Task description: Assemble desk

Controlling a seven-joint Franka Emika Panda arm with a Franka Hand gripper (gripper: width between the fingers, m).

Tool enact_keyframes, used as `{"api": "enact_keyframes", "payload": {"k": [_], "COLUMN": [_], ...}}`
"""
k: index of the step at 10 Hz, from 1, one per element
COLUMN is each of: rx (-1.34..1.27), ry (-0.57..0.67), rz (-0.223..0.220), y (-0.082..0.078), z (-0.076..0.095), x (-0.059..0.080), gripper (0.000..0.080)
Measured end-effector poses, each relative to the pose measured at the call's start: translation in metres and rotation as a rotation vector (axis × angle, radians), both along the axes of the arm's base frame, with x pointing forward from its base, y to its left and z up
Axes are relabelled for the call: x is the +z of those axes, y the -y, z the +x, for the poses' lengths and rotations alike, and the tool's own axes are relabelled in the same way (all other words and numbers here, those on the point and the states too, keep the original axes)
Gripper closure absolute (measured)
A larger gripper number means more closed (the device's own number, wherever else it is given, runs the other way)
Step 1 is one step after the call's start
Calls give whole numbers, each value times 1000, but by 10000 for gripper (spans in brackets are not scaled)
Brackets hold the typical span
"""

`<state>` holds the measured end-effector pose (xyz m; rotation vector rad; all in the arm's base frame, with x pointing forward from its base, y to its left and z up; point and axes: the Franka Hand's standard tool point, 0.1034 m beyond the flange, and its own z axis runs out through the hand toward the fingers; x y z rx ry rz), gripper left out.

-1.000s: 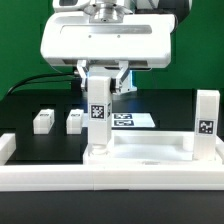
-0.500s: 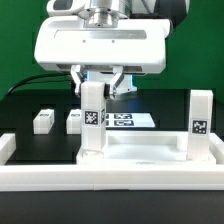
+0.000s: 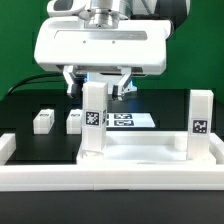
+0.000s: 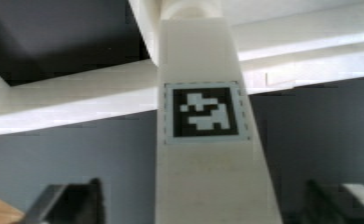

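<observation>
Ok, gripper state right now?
Gripper: open, straddling the upright white square plastic leg post without touching it.

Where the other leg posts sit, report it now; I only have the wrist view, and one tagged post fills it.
Observer: A second leg post stands upright on the tabletop, at the exterior view's right.
Operator: Give me the remaining two.
Observer: Two loose posts lie on the black table behind the tabletop, toward the exterior view's left.
Operator: State where my post stands.
Observer: Your post stands upright at the tabletop's corner on the exterior view's left, with the open pincer around its top.
</observation>
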<state>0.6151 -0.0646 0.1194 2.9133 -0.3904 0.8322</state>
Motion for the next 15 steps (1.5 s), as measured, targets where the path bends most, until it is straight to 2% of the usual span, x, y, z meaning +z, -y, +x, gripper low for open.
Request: {"api": "enact_keyframes", "payload": {"k": [1,7,8,9,10,12,14,15], "rx": [0,0,11,2,3,8,5,5], "ry": [0,-2,-56,-113,-146,-320,-472,-532], "rz": [0,0,18,60,83,165,237,257], "y": [0,0,5,12,14,4,-1,-2], "z": [0,0,0,3,8,4,4,9], "x": [0,-1,2,11,14,11,18,17], "gripper": [170,151,151,151,151,151,151,151]}}
